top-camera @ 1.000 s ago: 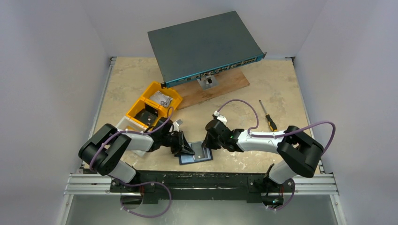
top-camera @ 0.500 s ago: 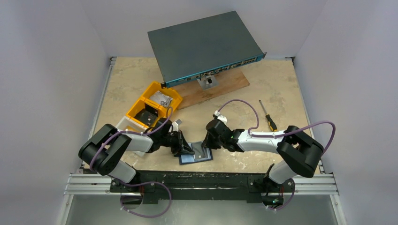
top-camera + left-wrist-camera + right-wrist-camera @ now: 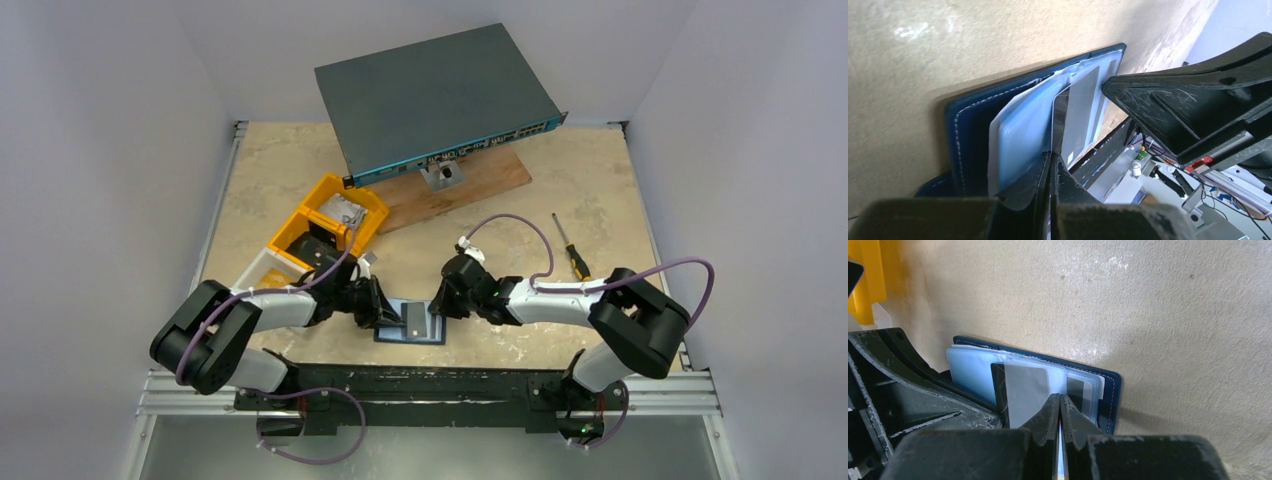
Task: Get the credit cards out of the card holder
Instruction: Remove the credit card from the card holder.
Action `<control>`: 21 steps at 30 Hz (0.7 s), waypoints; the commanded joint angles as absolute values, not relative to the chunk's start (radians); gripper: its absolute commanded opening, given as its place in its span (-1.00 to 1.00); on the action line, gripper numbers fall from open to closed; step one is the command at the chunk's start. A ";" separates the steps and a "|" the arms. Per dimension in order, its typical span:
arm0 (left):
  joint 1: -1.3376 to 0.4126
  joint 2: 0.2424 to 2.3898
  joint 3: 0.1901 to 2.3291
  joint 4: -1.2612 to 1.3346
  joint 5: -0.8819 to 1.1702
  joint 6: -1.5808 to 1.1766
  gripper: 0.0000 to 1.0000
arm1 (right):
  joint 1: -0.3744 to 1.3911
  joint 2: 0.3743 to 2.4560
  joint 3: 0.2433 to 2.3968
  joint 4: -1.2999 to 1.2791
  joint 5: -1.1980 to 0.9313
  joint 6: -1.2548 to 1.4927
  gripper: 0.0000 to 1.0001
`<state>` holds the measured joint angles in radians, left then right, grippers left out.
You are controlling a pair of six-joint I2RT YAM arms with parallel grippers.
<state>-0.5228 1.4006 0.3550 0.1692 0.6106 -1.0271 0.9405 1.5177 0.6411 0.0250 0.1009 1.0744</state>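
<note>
The navy card holder (image 3: 426, 334) lies open on the table between both arms, its pale clear sleeves (image 3: 1020, 130) fanned up. A grey credit card (image 3: 1080, 112) with a dark stripe stands partly out of a sleeve. My left gripper (image 3: 1052, 161) is shut on that card's edge. From the other side my right gripper (image 3: 1059, 402) is shut on a clear sleeve of the card holder (image 3: 1112, 390), just right of the grey credit card (image 3: 1025, 390). A second card (image 3: 1079, 390) with a black stripe sits inside a sleeve. Both grippers (image 3: 388, 318) (image 3: 437, 308) meet over the holder.
Yellow bins (image 3: 325, 225) and a white bin (image 3: 255, 270) stand close behind my left arm. A grey network switch (image 3: 435, 95) rests on a wooden board (image 3: 480, 180) at the back. A screwdriver (image 3: 572, 250) lies at the right. The table's metal front rail (image 3: 430, 395) runs just below the holder.
My left gripper has shut on the card. The left arm has drawn back to the left, and the card holder has shifted slightly left with it. The right gripper stayed shut.
</note>
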 commanded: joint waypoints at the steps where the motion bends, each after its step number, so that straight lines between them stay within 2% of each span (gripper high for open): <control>1: -0.510 1.381 0.345 0.111 0.587 -0.975 -1.00 | 0.927 1.554 0.592 -0.121 0.159 1.048 -1.00; 10: -0.492 1.347 0.336 0.102 0.597 -0.961 -0.99 | 0.919 1.557 0.589 -0.116 0.150 1.040 -1.00; 21: -0.495 1.425 0.359 0.117 0.601 -0.974 -0.44 | 0.919 1.594 0.616 -0.097 0.125 1.019 -1.00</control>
